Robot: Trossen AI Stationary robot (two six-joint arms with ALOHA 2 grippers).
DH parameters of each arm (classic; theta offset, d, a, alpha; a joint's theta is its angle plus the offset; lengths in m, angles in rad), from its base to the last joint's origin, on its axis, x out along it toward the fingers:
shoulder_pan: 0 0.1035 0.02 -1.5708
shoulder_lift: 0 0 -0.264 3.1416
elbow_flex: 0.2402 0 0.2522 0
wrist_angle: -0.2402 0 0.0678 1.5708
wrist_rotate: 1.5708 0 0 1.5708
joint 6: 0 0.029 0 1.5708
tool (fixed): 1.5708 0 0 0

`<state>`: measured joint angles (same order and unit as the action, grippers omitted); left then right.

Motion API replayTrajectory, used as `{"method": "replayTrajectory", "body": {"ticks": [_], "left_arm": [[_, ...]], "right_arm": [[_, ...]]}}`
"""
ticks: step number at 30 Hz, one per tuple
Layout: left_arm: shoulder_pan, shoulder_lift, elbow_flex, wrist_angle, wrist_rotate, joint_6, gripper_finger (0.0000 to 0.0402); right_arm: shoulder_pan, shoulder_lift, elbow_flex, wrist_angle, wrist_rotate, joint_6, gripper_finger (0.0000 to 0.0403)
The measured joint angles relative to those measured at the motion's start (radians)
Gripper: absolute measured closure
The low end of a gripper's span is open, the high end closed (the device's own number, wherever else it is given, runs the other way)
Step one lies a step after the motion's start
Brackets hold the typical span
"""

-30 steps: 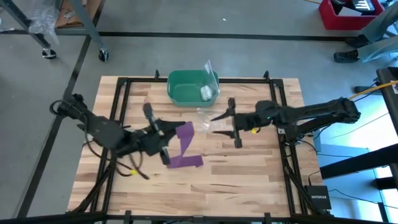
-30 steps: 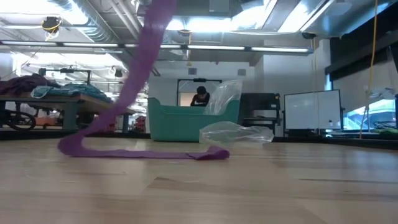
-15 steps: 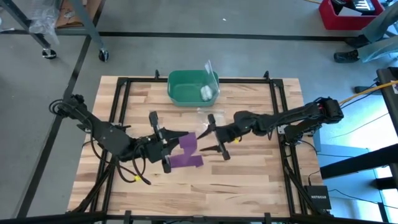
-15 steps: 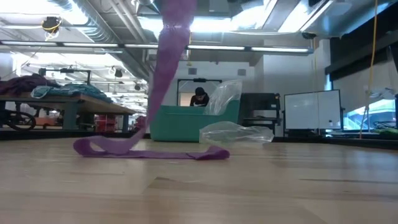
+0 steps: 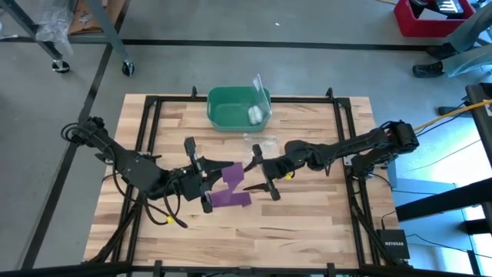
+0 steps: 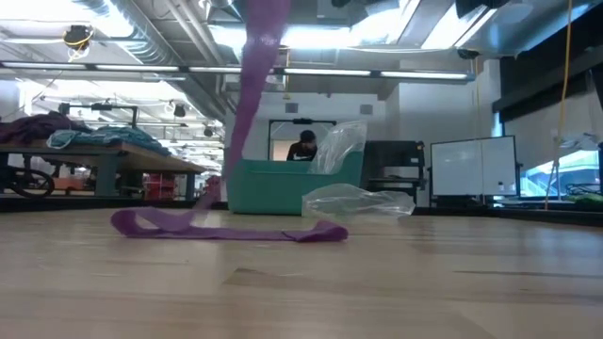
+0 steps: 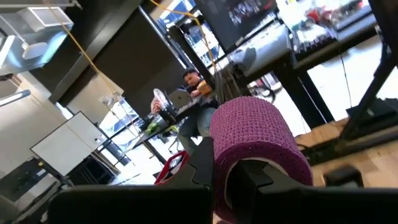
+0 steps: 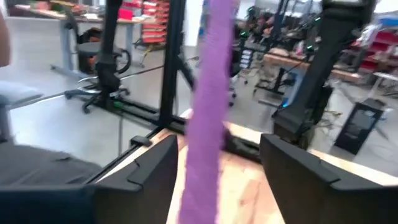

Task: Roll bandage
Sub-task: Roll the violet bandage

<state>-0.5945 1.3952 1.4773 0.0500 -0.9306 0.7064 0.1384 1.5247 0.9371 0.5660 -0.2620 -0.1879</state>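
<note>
The purple bandage [image 5: 231,187] is a long strip. Its upper part hangs in the air [image 6: 256,85] and its lower part lies in a flat curve on the table [image 6: 226,229]. My left gripper [image 5: 204,183] is near the table's middle, shut on the bandage's upper end, which is wound in a roll. My right gripper [image 5: 260,175] is open just right of the bandage. In the right wrist view the hanging strip [image 8: 208,93] passes between its two fingers [image 8: 152,168]; I cannot tell whether they touch it. My left gripper has the wall of the bandage's roll between its fingers [image 7: 249,124]. The fabric hides the place of contact. The strip hangs below the gripper, slack, and its lower part [image 6: 311,233] lies on the table.
A green bin [image 5: 231,108] with a small white roll [image 5: 254,115] stands at the table's far edge. A clear plastic bag [image 5: 261,145] lies in front of it. A person [image 6: 303,146] shows in the room beyond the table.
My right gripper has gone toward the table's left and near edges, up to the hanging strip, and now stands around it. My left gripper has shifted a little toward the table's near edge. The hanging part now stands more upright; the part on the table has stayed.
</note>
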Motion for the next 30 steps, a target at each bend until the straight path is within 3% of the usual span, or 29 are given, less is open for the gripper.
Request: {"method": "replayTrajectory", "body": {"ticks": [10, 18, 21, 26, 30], "left_arm": [[0.006, 0.001, 0.0, 0.018, -0.001, 0.02, 0.0389], [0.027, 0.001, 0.0, 0.055, -0.008, 0.048, 0.0389], [0.033, 0.001, 0.0, 0.075, -0.018, 0.076, 0.0389], [0.032, 0.001, 0.0, 0.081, -0.129, 0.16, 0.0389], [0.032, 0.001, 0.0, 0.093, -0.14, 0.197, 0.0389]], "right_arm": [[0.0, 0.065, 0.0, 0.084, -0.046, 0.0, 0.0256], [0.0, 0.065, -0.001, 0.132, -0.073, -0.027, 0.039], [0.0, 0.064, -0.001, 0.108, -0.087, -0.027, 0.0387], [0.051, 0.042, 0.0, 0.052, -0.086, -0.09, 0.0397], [0.121, -0.011, 0.0, -0.046, 0.009, -0.139, 0.0395]]}}
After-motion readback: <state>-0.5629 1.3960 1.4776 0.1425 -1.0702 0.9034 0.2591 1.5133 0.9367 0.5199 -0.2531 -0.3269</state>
